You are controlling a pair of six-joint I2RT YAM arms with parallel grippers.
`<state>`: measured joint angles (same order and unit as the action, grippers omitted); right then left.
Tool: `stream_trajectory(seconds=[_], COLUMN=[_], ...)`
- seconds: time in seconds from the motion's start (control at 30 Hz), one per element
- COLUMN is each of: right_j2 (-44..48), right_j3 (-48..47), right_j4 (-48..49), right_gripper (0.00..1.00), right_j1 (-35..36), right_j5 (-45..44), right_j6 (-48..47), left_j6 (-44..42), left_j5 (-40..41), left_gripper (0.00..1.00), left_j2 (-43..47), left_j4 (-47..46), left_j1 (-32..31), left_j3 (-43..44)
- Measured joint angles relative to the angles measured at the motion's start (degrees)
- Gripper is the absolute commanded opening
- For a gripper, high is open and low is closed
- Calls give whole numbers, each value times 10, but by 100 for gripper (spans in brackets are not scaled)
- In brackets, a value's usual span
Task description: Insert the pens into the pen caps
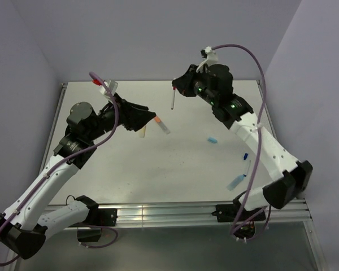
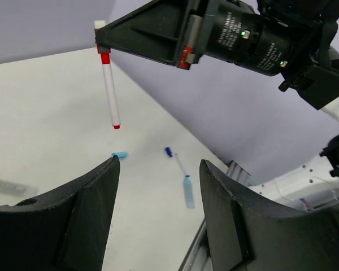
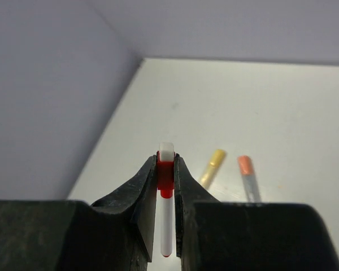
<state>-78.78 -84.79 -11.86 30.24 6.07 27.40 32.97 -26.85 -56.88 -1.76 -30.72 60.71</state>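
A: Right gripper (image 3: 165,160)?
B: Fingers pinched tight on the red pen (image 3: 166,223), clamped at its red collar near the top. The white end pokes above the fingertips. The white barrel hangs straight down with the red tip lowest, off the table (image 1: 130,169).

A: Left gripper (image 2: 160,160)?
B: Spread wide, bare table showing between its fingers (image 2: 96,197). It's raised and faces the red pen. In its wrist view the pen hangs up and left of the gap, well apart from both fingers.

A: What's around?
B: In the top view, the yellow-capped pen (image 3: 212,167) lies flat below the left gripper, partly hidden by it. The orange-capped pen (image 3: 247,176) lies just beside it. A light blue cap (image 1: 212,139) sits alone mid-table. By the right forearm there's a dark blue cap (image 1: 244,156), a thin pale stick (image 1: 248,168) just beside it, then a light blue pen (image 1: 235,182). Can't tell if the cap and stick touch.

A: Anything in the way?
B: The right wrist housing fills the top right of the left wrist view, behind the held pen. The loose parts all lie lower, on the table.
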Motion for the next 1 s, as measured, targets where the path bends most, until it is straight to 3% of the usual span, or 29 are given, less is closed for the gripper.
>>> stream_trajectory(seconds=[0.23, 0.4, 0.57, 0.7, 0.9, 1.0], right_j2=[-243, -439, -544, -558, -558, -558], right_j3=[-107, -212, -290, -307, -307, -307], right_j4=[-94, -171, -232, -256, -264, -268], right_gripper=[0, 0, 0, 2, 24, 45], right_j1=[-24, -33, -34, -34, -34, -34], right_j5=[-59, -76, -76, -76, -83, -91], right_j6=[-45, -59, -61, -60, -58, -56], left_j6=[-18, -23, -27, -34, -36, -36], left_j5=[94, 105, 102, 90, 69, 57], left_gripper=[62, 62, 61, 61, 61, 61], left_j2=[6, -3, -19, -29, -32, -33], left_j4=[86, 115, 126, 134, 136, 136], left_j1=[5, 16, 26, 41, 61, 68], left_j3=[-7, -16, -23, -34, -42, -43])
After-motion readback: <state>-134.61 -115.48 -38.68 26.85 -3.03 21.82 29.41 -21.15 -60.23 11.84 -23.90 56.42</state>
